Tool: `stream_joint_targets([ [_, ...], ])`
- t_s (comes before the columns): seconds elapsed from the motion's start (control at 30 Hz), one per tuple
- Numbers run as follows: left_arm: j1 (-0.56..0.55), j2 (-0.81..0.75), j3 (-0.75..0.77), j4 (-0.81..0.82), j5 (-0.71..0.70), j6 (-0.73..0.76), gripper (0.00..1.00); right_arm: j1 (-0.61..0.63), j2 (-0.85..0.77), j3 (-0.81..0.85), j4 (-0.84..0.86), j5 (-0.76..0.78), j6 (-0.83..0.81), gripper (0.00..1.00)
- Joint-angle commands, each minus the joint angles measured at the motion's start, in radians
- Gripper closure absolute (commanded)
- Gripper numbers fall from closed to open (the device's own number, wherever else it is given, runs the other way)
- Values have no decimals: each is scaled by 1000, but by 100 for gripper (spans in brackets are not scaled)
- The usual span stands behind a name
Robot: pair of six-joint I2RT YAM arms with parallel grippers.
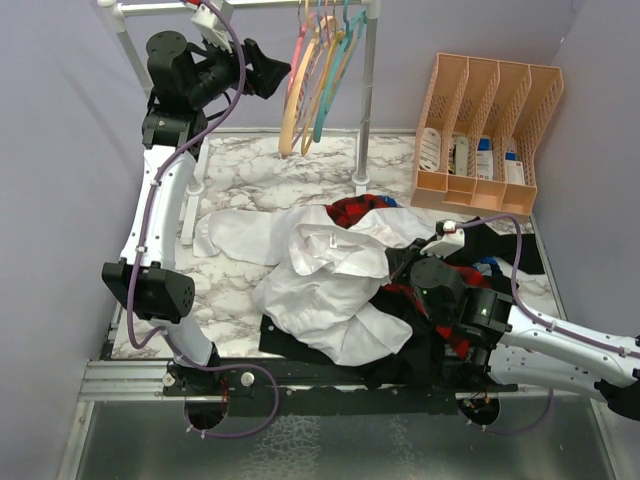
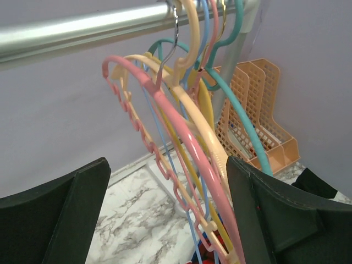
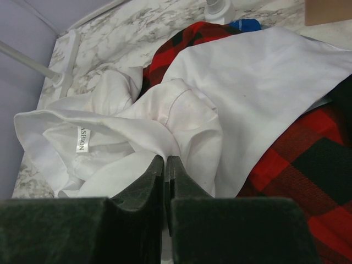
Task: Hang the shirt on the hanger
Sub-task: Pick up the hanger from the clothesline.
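Left gripper (image 2: 168,206): jaws wide, thin pink wavy-armed hanger (image 2: 181,137) just ahead, centre frame, slanting down-right | right gripper (image 3: 166,165): jaws shut against crumpled white collared shirt (image 3: 253,88), hold unclear

The thin pink plastic hanger (image 2: 190,148) looks smooth and glossy, its small hook (image 2: 175,33) bright wire metal. The round rail (image 2: 82,30) is satin metal. The white shirt (image 3: 258,82) is thin matt cloth, creased; the marble-patterned table (image 1: 250,160) looks smooth.
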Motion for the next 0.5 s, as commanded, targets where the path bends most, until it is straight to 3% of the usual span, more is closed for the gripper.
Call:
stream_joint_targets([
  [0.0, -36, 24, 49, 32, 11, 2, 11, -2, -20, -11, -6, 0, 10, 99],
  [0.27, -145, 51, 87, -57, -160, 156, 19, -2, -31, -12, -22, 6, 18, 99],
  [0.47, -157, 67, 119, -62, -264, 173, 28, -3, -35, -17, -27, 13, 24, 99],
])
